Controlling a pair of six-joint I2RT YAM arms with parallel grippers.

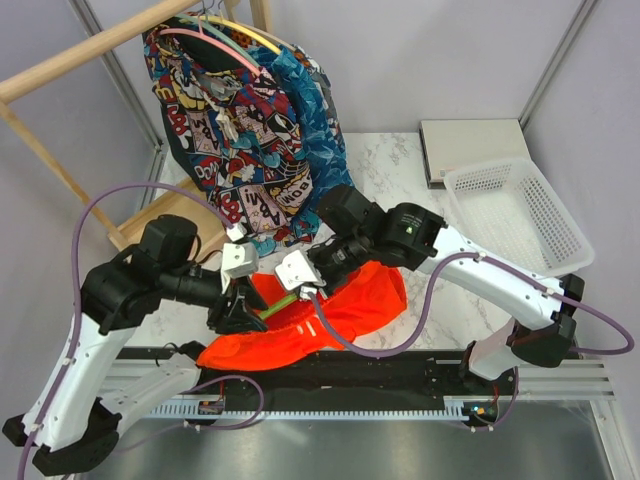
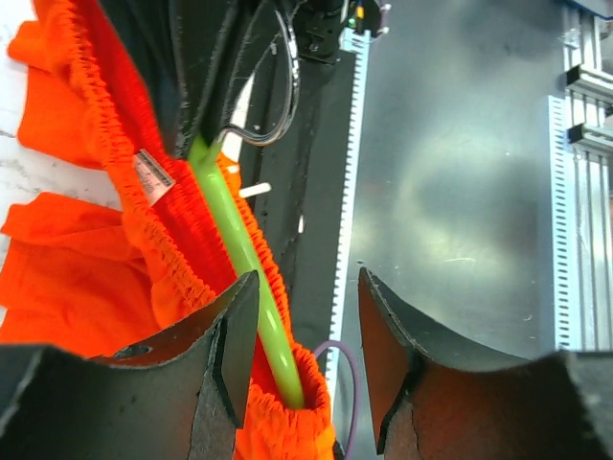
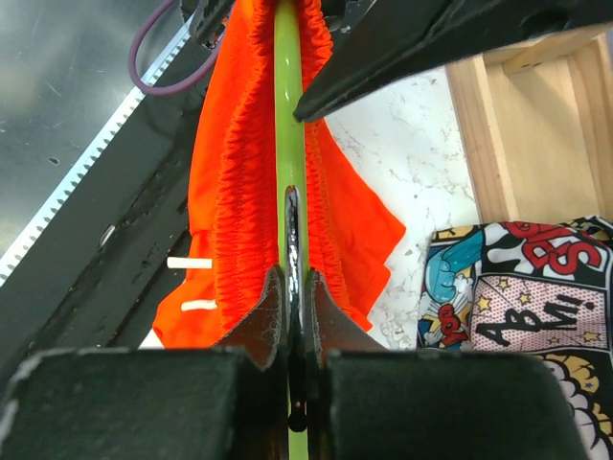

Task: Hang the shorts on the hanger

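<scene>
My right claw [image 3: 297,287] clamped shut on hanger [image 3: 289,115], bracing it inside shorts [image 3: 239,192] waistband; my left claw [image 2: 306,283], at its 8 o'clock, half open astride elastic.

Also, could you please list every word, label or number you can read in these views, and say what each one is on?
"BAM!": black letters on a pink burst on the comic-print garment, right wrist view; letters jumbled, so probably.
"BOOM": same garment, top view; small, so probably.
Other lettering on that garment: too small or cut off to read.
White tag sewn in the shorts: print too blurred to read.
</scene>
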